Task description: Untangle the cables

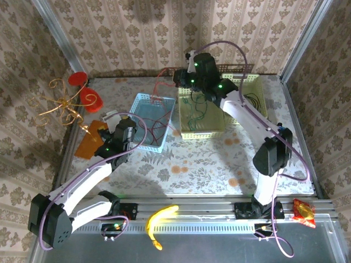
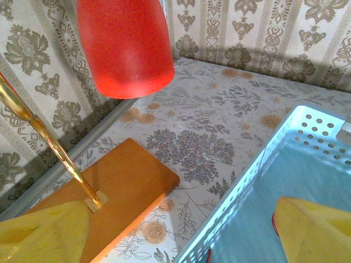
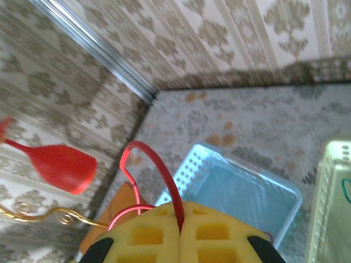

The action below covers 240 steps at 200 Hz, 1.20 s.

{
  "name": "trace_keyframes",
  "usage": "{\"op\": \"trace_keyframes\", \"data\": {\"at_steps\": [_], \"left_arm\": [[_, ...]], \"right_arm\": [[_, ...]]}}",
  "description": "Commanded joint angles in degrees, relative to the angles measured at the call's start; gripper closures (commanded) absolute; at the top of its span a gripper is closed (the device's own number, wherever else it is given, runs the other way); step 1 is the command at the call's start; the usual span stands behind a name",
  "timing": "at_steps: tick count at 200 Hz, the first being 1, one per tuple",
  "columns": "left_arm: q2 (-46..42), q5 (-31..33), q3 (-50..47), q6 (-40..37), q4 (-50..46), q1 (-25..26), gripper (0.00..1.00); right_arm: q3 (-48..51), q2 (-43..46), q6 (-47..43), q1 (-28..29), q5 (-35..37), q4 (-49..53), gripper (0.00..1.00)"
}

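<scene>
Two grippers share this step. The nearer one, the left gripper (image 1: 124, 133), holds nothing: its yellow fingers (image 2: 44, 233) stand wide apart with only air between them. It hangs over the near left rim of the blue basket (image 1: 143, 99), with one finger above the wooden base (image 2: 129, 181) of a lamp and the other above the basket's floor.

Beyond it, the right gripper (image 3: 180, 213) is pinched tight on the red cable (image 3: 147, 150), which arches up out of the pads in a loop. In the top view that cable drops from the raised right gripper (image 1: 182, 76) into the blue basket, where the rest of it lies in loose curls.

The step in hand looks like laying the red cable in the blue basket, apart from the others. To do it well, I judge the right arm should bring the strand over the basket before letting go, checking that it falls inside. So thin a wire probably slips or snags easily, and a jerk could pull a knot tighter. The open left gripper is well placed to come down on the slack in the basket and pin it, keeping it in place.

Farther back, the green cable (image 1: 195, 112) lies in the green basket (image 1: 203, 134), below and just right of the right gripper and apart from it. Thin dark strands near that basket's right end may be the black cable (image 1: 253, 101), well clear of both grippers.
</scene>
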<state>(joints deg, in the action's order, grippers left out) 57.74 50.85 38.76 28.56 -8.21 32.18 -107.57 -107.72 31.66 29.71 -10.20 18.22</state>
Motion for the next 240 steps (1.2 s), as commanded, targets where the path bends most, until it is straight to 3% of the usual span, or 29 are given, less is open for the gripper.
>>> {"op": "trace_keyframes", "data": {"at_steps": [1, 43, 66, 81, 109, 163, 192, 219, 240], "left_arm": [[-1.1, 0.6, 0.0, -0.5, -1.2, 0.0, 0.12], [-0.2, -0.2, 1.0, -1.3, -1.0, -0.1, 0.12], [0.4, -0.8, 1.6, -1.8, -0.8, -0.2, 0.11], [0.9, -1.5, 1.8, -2.0, -0.8, -0.2, 0.11], [2.0, -3.7, 1.9, -2.0, -0.8, -0.2, 0.11], [5.5, -9.9, 2.3, -2.1, 0.9, -0.4, 0.11], [7.2, -18.9, 1.6, -4.1, 5.5, -0.8, 0.11], [8.3, -22.8, 1.5, -5.4, 6.8, -0.7, 0.11], [9.3, -30.4, 1.0, -8.2, 9.7, -0.5, 0.11]], "right_arm": [[-2.1, -5.0, 0.0, 0.7, -3.4, 2.8, 1.0], [-9.0, -17.3, 0.1, 2.9, -5.3, 8.8, 1.0], [-14.6, -22.8, -1.5, 4.6, -6.3, 16.6, 0.73], [-14.5, -22.9, -2.7, 5.5, -5.9, 18.4, 0.62], [-7.3, -16.0, -5.2, 6.2, -0.9, 14.7, 0.54], [5.6, -2.1, -8.9, 6.1, 7.3, 10.0, 0.52], [14.3, 4.7, -7.9, 5.9, 8.7, 8.1, 0.53], [25.2, 14.5, -7.2, 4.4, 10.2, 4.0, 0.52], [31.2, 19.9, -7.0, 3.8, 11.8, 5.2, 0.52]]}}
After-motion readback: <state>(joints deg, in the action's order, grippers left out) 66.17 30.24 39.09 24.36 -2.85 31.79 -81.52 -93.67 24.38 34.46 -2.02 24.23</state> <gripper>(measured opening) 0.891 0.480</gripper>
